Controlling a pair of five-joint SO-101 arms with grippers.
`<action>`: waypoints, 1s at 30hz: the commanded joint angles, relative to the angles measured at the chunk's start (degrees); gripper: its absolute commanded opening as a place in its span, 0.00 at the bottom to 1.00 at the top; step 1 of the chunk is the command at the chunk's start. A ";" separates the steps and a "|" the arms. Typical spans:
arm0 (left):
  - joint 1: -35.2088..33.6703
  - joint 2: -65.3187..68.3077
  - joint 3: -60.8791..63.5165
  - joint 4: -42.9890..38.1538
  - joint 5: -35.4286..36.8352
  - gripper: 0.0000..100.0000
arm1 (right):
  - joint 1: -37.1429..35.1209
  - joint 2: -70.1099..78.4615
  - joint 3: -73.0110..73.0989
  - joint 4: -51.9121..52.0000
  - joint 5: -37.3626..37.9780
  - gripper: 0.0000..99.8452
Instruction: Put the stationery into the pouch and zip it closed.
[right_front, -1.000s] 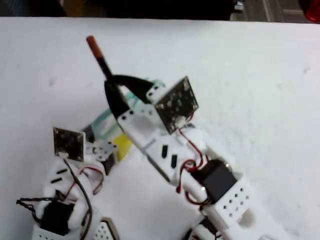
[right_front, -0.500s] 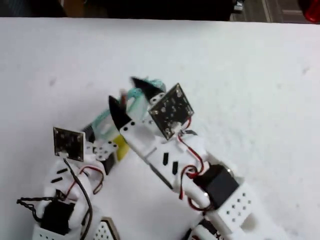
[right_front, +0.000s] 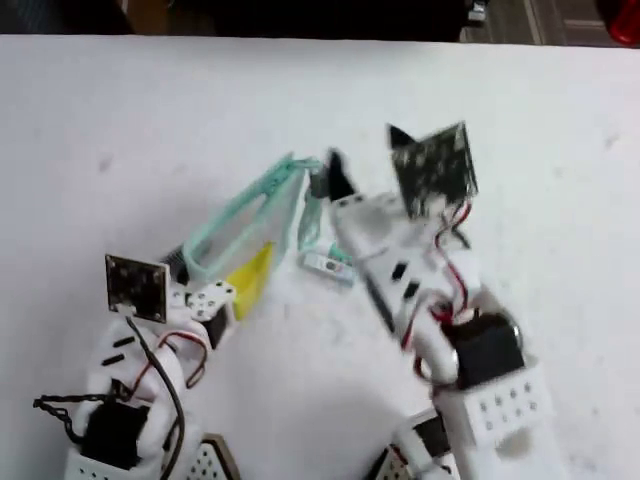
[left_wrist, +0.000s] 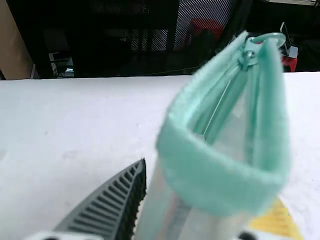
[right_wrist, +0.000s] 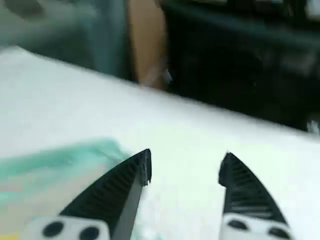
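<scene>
The clear pouch (right_front: 240, 225) with mint-green trim lies slanted at mid-table, its mouth (left_wrist: 220, 165) gaping open and its zipper pull (left_wrist: 248, 52) at the far end. A yellow item (right_front: 250, 275) shows through its wall near the left arm. My left gripper (right_front: 213, 295) is shut on the pouch's near end, one ribbed finger (left_wrist: 115, 205) beside the trim. My right gripper (right_front: 366, 152) hovers just right of the pouch's far end, open and empty (right_wrist: 187, 155). A small white and blue item (right_front: 328, 263) lies on the table between the pouch and the right arm.
The white table (right_front: 520, 130) stretches bare to the back and right. The right arm's body (right_front: 440, 300) runs from the front right toward the centre. Dark room clutter lies beyond the far edge.
One second ago the right gripper held an orange-capped black pen over the pouch. It opened, the pen is gone from it, and the arm swung right, uncovering the pouch.
</scene>
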 joint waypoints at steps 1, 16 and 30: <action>-2.68 0.04 -0.26 -1.85 0.79 0.29 | 3.47 6.46 3.87 2.59 7.12 0.19; -10.68 0.04 -0.18 -2.99 8.09 0.29 | 0.57 36.44 7.74 -4.18 20.84 0.19; -10.51 0.04 -0.18 -2.99 8.09 0.29 | -1.10 46.37 6.15 -8.92 20.92 0.19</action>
